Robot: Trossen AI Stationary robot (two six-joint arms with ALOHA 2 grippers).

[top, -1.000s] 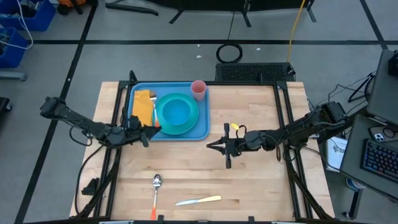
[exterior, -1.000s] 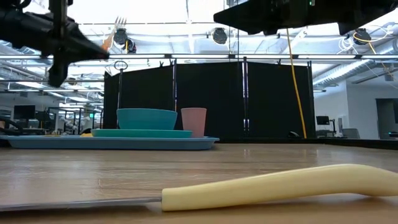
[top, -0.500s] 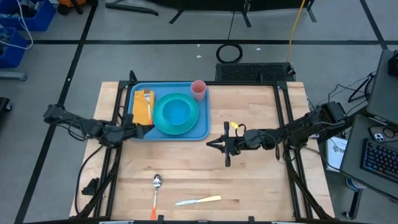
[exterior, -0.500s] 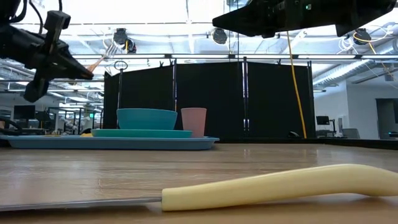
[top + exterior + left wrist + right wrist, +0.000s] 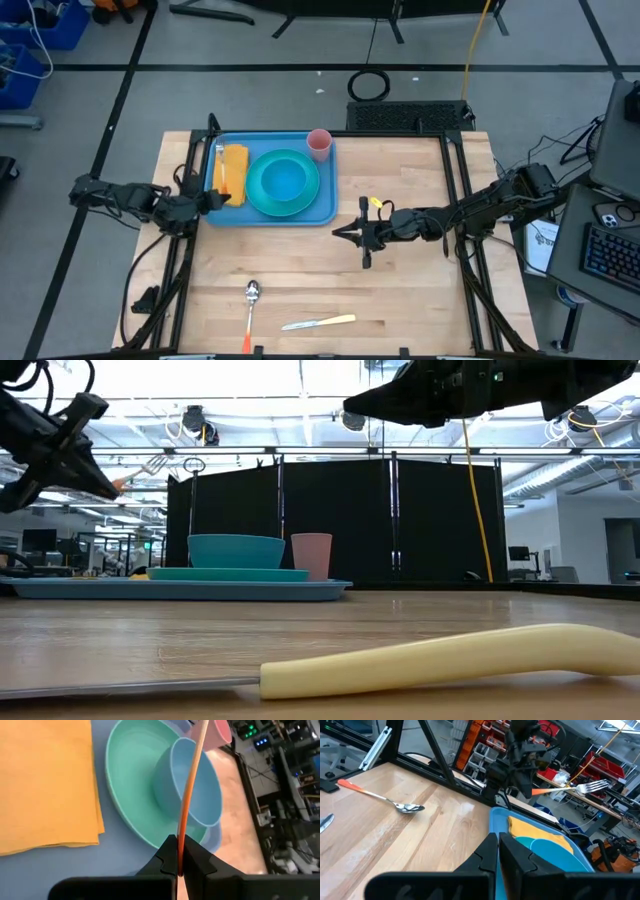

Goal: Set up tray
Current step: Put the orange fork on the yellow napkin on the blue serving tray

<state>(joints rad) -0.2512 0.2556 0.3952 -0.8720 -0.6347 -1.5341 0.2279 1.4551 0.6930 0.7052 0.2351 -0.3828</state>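
From above, your tray (image 5: 325, 205) sits at the far left part of the counter (image 5: 420, 290), carrying a yellow napkin (image 5: 235, 172), a teal plate (image 5: 262, 200) with a bowl (image 5: 284, 181) on it, and a pink cup (image 5: 319, 143) in its far right corner. Your left pincer (image 5: 207, 201) is at the tray's left edge, clamped on a fork (image 5: 220, 168) that lies over the napkin's left side. Your right pincer (image 5: 342, 234) hangs closed and empty just right of the tray. A spoon (image 5: 250, 306) and a knife (image 5: 318, 322) lie near the front edge.

From counter level, you see the fork (image 5: 143, 468) held aloft, tines pointing toward the middle, above the tray's (image 5: 180, 589) left end.

Your left wrist shows its fingers (image 5: 197, 856) pinched on the fork's orange handle (image 5: 186, 810) over the plate (image 5: 127, 795).

Your right wrist shows closed fingers (image 5: 512, 852), with the spoon (image 5: 382, 797) on the bare wood.
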